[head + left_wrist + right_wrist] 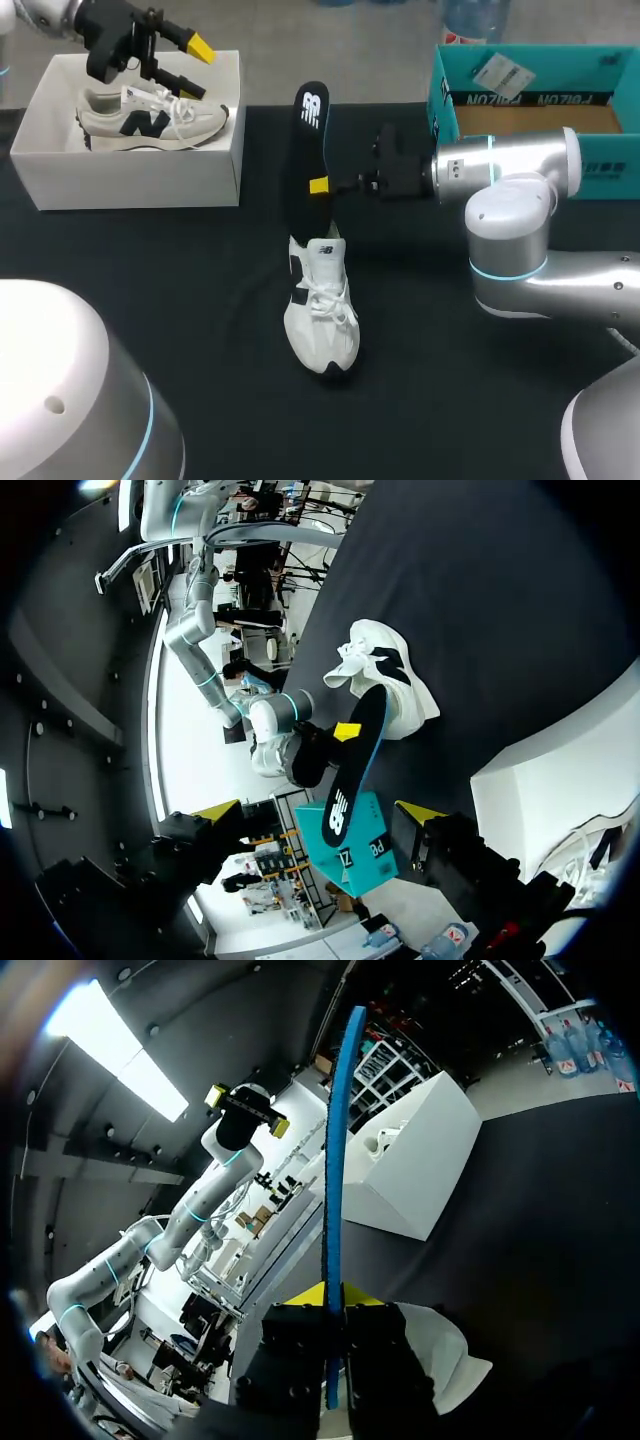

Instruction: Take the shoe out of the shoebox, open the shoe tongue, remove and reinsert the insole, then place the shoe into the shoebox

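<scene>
Shoe (322,310): white, lace-up, sole down near the middle of the table (150,300), toe towards the near edge.

Insole (308,160): black, standing nearly upright over the shoe's heel. Cannot tell whether its lower end sits inside the opening or just above it.

Right gripper (325,186): comes in from the right side, jaws clamped on the insole about midway up. In the right wrist view the thin blue edge runs straight up between the fingers.

Left gripper (185,62): jaws apart and holding nothing, hanging over the white shoebox (130,170) at the far left corner. A second shoe (150,120) lies inside. Teal box (530,100) at the far right corner.

Handling, as a judgement: the insole looks light, thin and floppy, so a mid-length pinch leaves both ends free to bend. Feeding it back toe-first probably needs the shoe steadied at the heel collar, since the shoe looks light enough to slide on the cloth.
</scene>
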`<act>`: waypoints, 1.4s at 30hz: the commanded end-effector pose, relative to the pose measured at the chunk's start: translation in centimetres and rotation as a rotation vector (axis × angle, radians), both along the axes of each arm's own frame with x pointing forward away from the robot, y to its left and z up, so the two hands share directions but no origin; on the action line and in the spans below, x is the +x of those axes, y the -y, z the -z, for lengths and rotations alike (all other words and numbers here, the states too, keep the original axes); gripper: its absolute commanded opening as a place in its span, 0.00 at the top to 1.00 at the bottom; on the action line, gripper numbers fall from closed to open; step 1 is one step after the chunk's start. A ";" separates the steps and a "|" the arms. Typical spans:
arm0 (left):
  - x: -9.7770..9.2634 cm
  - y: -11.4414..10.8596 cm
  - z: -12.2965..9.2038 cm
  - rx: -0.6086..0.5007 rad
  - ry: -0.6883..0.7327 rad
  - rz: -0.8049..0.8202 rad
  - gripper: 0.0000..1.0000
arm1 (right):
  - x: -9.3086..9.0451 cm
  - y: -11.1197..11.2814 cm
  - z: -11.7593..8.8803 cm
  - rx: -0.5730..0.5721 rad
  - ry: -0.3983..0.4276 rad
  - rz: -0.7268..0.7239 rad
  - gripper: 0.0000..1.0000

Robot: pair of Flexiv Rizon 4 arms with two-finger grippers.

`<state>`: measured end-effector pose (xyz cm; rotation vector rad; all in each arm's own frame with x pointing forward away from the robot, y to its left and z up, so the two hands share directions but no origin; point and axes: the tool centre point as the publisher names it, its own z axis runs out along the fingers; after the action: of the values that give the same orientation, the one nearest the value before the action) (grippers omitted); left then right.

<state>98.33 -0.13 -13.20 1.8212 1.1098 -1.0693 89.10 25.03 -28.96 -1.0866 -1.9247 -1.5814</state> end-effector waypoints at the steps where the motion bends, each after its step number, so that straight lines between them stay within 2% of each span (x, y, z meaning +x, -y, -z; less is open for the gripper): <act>1: 0.1 -0.1 0.0 0.002 0.000 0.003 0.00 | -0.4 -0.1 0.1 -0.014 -0.014 0.004 1.00; 21: 0.1 -0.1 0.0 0.002 0.000 0.003 0.00 | -1.8 -0.4 1.0 -0.023 -0.055 0.018 1.00; 42: 0.1 -0.1 0.0 0.002 0.000 0.003 0.00 | -1.3 -0.1 0.4 -0.032 -0.041 0.028 1.00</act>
<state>98.33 -0.13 -13.20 1.8213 1.1098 -1.0694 87.89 25.02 -29.43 -1.1503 -1.9199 -1.5400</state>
